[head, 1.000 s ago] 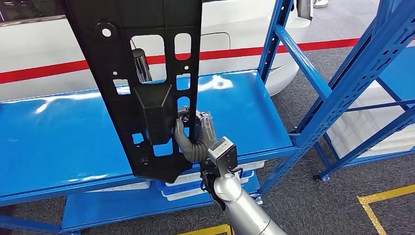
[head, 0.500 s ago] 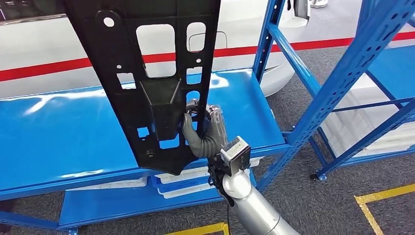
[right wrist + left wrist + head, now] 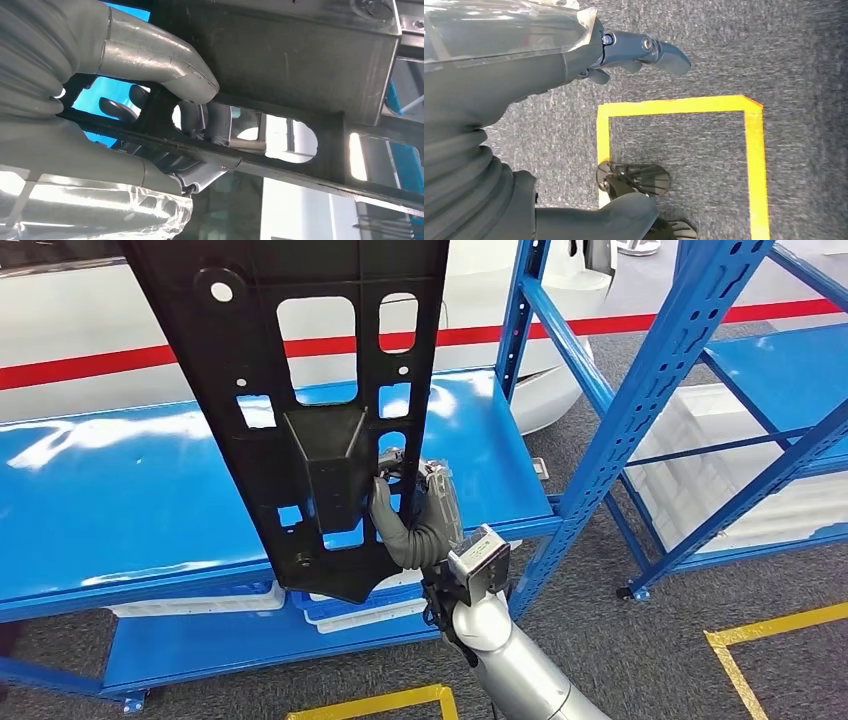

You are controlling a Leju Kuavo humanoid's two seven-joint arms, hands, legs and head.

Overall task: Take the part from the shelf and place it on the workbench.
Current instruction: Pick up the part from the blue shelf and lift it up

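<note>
While the right hand [image 3: 412, 518] had its fingers [image 3: 192, 117] hooked through a cutout low on the part [image 3: 300, 390], its long axis stood near upright above the shelf [image 3: 120, 500]; left hand [image 3: 574, 55] hung empty, fingers loosely apart.

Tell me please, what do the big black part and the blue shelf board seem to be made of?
The black part held by the right robot hand looks like moulded plastic: matte, with ribs, cut-out windows and a formed box section. It could be coated metal; the look leaves that open. The blue shelf board looks like painted sheet metal: very glossy, with bright mirror-like reflections.
</note>
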